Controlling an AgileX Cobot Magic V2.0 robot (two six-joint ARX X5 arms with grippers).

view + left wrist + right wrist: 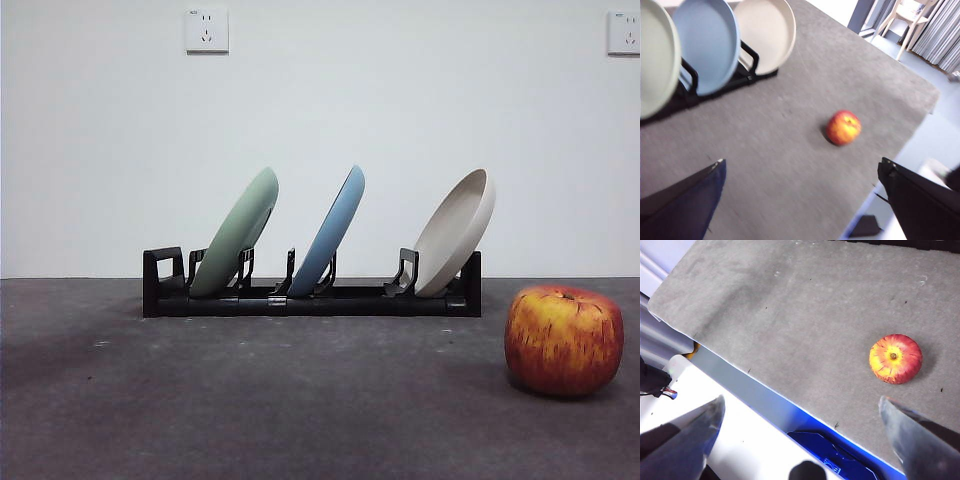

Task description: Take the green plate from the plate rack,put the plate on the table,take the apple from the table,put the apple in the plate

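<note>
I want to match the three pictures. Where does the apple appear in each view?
Front view: the apple sits low at the right, on the table.
Left wrist view: right of centre, apart from the plate rack.
Right wrist view: at the right, stem up.
Shared landmark: the grey table.

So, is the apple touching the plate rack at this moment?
Apart. The front view shows bare table between the apple and the plate rack.
</note>
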